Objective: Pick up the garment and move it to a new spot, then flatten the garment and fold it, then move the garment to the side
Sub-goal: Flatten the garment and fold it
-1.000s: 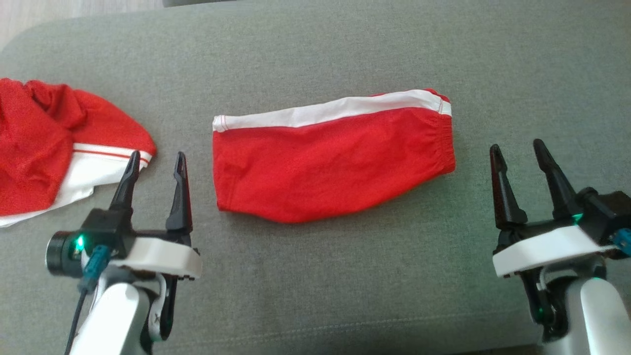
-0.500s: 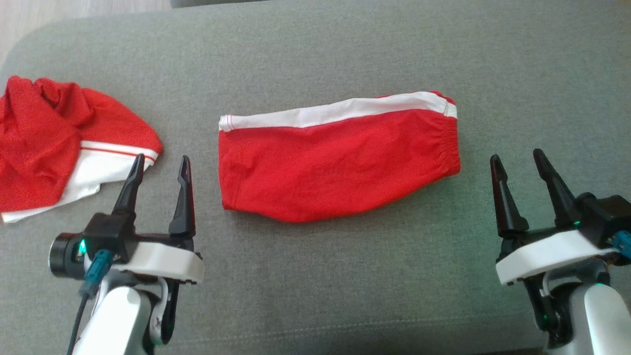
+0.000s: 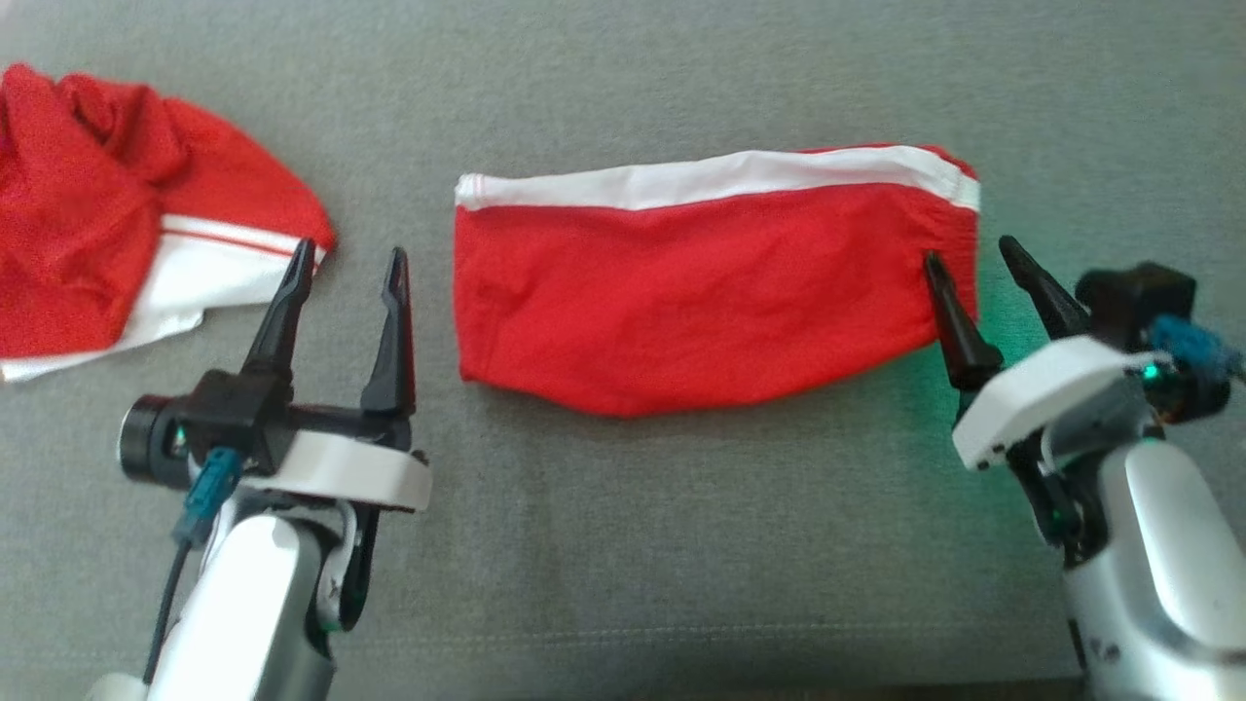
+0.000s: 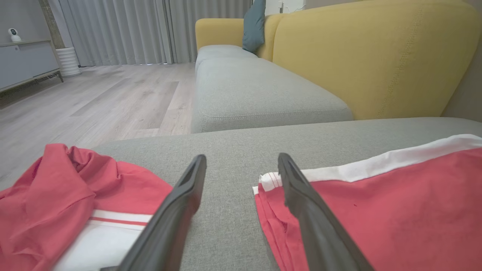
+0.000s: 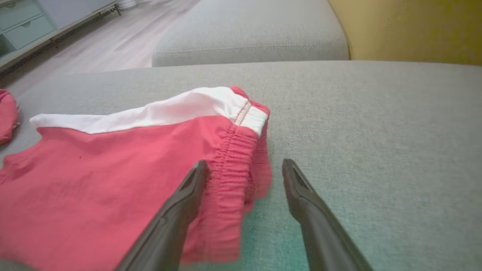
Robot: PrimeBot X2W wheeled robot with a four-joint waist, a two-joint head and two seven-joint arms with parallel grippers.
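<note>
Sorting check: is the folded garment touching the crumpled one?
Apart: the head view shows bare cushion between the folded garment and the crumpled garment.

Head camera looks down; both low wrist cameras share the garment (image 3: 701,292).

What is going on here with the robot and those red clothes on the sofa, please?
A two-armed robot is working on a folded red garment with a white stripe, lying flat on the grey sofa cushion. Its right gripper is open, with its fingers on either side of the garment's elastic waistband end. The left gripper is open too, between the garment's other end and a crumpled red and white garment. Neither grips anything yet.
</note>
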